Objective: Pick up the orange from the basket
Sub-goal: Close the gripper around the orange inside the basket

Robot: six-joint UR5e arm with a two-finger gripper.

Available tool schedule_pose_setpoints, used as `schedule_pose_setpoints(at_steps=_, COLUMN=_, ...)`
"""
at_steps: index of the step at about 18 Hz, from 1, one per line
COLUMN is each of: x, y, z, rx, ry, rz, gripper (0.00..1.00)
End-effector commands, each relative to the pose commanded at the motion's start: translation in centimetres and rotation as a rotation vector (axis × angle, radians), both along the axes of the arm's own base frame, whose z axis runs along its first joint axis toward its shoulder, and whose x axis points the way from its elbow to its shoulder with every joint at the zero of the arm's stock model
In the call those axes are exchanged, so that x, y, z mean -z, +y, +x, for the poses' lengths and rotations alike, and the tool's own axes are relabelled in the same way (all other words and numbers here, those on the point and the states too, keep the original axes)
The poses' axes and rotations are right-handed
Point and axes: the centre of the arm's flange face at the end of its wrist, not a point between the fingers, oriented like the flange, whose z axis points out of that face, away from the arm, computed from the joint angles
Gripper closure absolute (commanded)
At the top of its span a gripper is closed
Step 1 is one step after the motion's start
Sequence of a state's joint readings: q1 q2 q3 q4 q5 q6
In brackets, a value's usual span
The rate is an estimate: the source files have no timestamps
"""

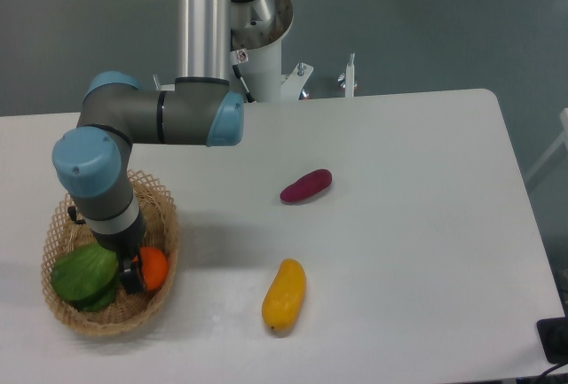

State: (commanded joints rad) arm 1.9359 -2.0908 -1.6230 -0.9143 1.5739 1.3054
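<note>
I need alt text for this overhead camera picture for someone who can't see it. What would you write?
A robot arm reaches down into a wicker basket, its gripper beside the orange and a leafy green vegetable. On the white table lie a yellow mango-shaped fruit and a purple sweet potato.

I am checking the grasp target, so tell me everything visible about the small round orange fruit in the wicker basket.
The small round bright-orange fruit looks smooth and glossy. It sits inside the oval tan wicker basket, against its right wall. Its left part is hidden by the dark two-finger gripper, lowered onto it; whether the fingers are closed cannot be told. A leafy green vegetable lies farther left.
</note>
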Motion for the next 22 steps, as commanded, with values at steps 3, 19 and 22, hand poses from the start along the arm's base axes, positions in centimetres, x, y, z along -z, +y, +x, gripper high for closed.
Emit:
schedule_pose_setpoints(at_steps=3, x=0.2, y=0.2, z=0.0, rx=0.003, ry=0.0, rz=0.0, gripper=0.0)
schedule_pose_setpoints(at_steps=19, x=-2.0, y=1.0, z=-0.4, rx=-0.021, ry=0.014, rz=0.039, gripper=0.42)
schedule_pose_setpoints(at_steps=22, x=-4.3, y=1.0, z=-0.4, rx=-0.056, ry=0.02, rz=0.078, gripper=0.42)
